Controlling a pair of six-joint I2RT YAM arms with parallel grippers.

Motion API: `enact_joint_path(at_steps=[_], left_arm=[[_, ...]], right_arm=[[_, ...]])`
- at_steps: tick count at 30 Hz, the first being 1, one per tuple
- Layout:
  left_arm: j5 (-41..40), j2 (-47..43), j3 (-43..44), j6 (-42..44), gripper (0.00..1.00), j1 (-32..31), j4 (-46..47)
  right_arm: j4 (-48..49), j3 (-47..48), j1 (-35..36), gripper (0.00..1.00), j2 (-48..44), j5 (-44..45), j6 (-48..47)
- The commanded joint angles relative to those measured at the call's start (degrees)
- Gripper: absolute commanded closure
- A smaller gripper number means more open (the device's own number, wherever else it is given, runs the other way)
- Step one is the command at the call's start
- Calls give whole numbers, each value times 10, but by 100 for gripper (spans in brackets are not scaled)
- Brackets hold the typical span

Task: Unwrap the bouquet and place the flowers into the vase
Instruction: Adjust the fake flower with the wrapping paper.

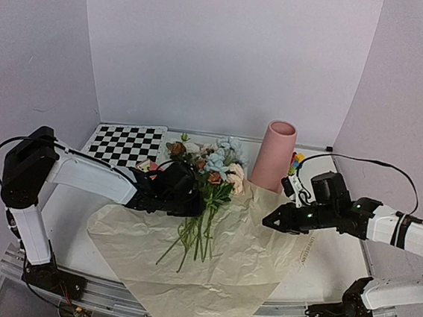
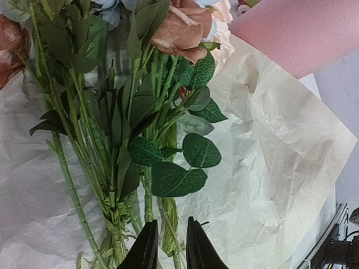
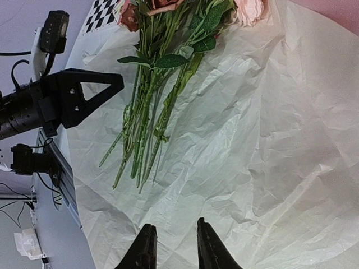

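1. The kraft paper [image 1: 238,266] lies unfolded on the table with one corner pointing to 6 o'clock in the top view, so the unwrapping looks done.
2. The pink vase [image 1: 275,156] stands upright at the paper's far edge, at about 1 o'clock from the flowers [image 1: 209,181]. Nothing stands in it.
3. The flowers lie on the paper, with blooms [image 1: 217,163] toward 12 o'clock and stems [image 1: 192,239] fanning out toward 6 to 7 o'clock.
4. The left gripper [image 2: 171,221] reaches in from 9 o'clock at the leafy middle of the bunch. Its jaws stand partly apart, showing a clear gap with a stem in line with it, and I cannot tell whether that stem is pinched.
5. The right gripper [image 3: 174,224] hovers over bare paper at 3 o'clock of the stems, jaws partly apart and holding nothing.
6. The step in hand is probably gathering the stems for the lift. It should go best if the left jaws close where the stems bunch tightest, so they take several rather than one. The bunch should then be raised blooms-up, since the crinkled sheet may drag along — the right gripper could pin it.
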Motion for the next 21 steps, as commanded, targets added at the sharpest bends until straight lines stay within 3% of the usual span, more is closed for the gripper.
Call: enact_joint_path(at_steps=[1, 11, 17, 21], left_arm=[[9, 27, 32, 25, 79, 0, -29], [4, 85, 88, 46, 72, 0, -47], [-4, 113, 113, 51, 84, 0, -57], [-13, 103, 125, 52, 100, 0, -75]], right_arm=[[24, 15, 8, 73, 2, -7, 14], [24, 11, 10, 74, -4, 1, 19], [23, 4, 11, 74, -12, 6, 22], [23, 0, 11, 74, -17, 7, 22]])
